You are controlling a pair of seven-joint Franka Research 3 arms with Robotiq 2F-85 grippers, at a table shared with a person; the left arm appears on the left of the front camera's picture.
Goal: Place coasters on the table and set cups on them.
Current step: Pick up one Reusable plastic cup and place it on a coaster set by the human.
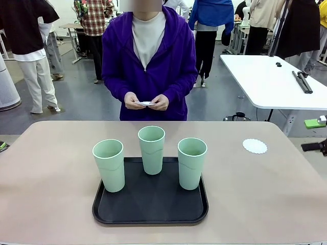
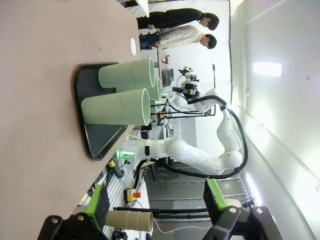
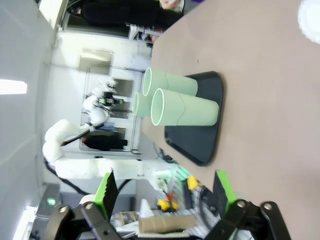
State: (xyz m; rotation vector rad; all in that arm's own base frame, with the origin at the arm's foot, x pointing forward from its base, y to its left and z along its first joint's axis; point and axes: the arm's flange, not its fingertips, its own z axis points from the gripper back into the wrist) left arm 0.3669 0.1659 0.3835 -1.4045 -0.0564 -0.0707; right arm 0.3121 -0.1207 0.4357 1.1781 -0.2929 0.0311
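Some things were hard to make out. At the right edge of the front view a black part (image 1: 312,146) was cut off by the frame, and I could not tell what it was. At the far side, the person's hands (image 1: 160,103) held a thin white paper (image 1: 146,103) between them in front of the body. It was too small to tell if it was one piece or more. In the left wrist view one cup was nearly hidden behind the other two, with only a part of its rim showing. In the right wrist view the coaster (image 3: 311,19) was cut by the upper corner.

The black tray (image 1: 102,212) lay on the table (image 1: 46,173), near the robot's edge. On it stood the three cups, upright and apart from each other: the left cup (image 1: 109,166), the middle cup (image 1: 152,150) farther back, and the right cup (image 1: 191,164). Their mouths were open to the top, and only the pale green inner wall could be seen in them; the bottoms were hidden.

One coaster (image 1: 255,146) lay flat on the bare table, well apart from the tray, toward the robot's right. No cup stood on it.

The left gripper (image 2: 155,200) had its fingers spread wide with nothing between them, and it was away from the tray. The right gripper (image 3: 165,195) was spread in the same way, holding nothing.
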